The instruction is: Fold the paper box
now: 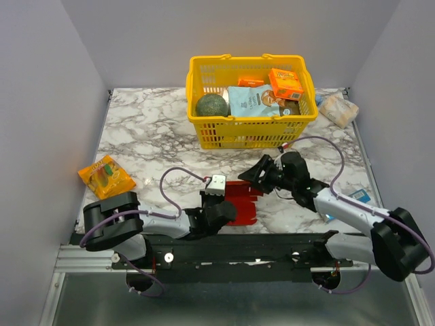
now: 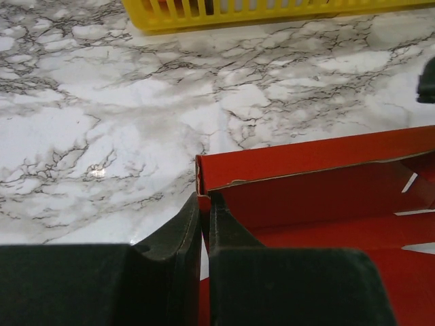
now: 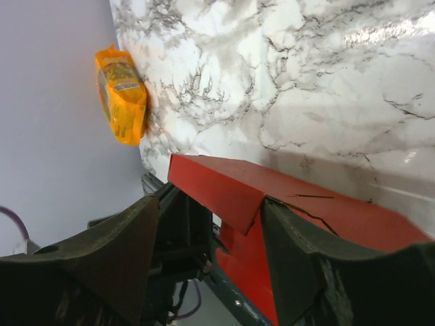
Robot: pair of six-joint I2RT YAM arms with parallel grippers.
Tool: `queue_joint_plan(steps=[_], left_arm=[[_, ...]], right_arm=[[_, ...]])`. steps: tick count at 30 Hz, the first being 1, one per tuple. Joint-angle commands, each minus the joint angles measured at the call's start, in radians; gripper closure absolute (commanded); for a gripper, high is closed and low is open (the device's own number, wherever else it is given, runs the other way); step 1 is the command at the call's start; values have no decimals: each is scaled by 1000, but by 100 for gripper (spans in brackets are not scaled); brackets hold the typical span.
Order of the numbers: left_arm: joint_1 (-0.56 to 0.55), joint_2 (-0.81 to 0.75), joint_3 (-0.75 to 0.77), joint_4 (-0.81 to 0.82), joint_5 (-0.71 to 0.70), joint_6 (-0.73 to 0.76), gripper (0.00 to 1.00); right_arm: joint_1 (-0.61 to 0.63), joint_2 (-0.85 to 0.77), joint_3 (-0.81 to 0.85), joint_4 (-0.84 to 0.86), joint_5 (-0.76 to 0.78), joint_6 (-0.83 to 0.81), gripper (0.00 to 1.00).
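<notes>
Left gripper (image 2: pixel 204 205) jaws, closest in, are clenched on a raised corner of the red paper box (image 1: pixel 242 204) near the worktop's (image 1: pixel 156 136) front edge, while the right gripper (image 3: pixel 211 204) jaws stand spread around a bent flap, so folding looks only partway, nothing closed.
</notes>
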Motion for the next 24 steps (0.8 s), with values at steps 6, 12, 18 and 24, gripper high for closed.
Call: queue_joint_plan(steps=[6, 12, 18, 24], left_arm=[[94, -80, -34, 18, 169, 95, 100], [133, -85, -68, 147, 172, 207, 100], [151, -62, -80, 256, 193, 275, 100], [153, -70, -100, 292, 196, 269, 100]], right_arm=[[25, -315, -158, -172, 180, -301, 37], [85, -322, -158, -236, 217, -356, 42], [98, -137, -75, -193, 198, -375, 47], [98, -9, -35, -105, 151, -342, 48]])
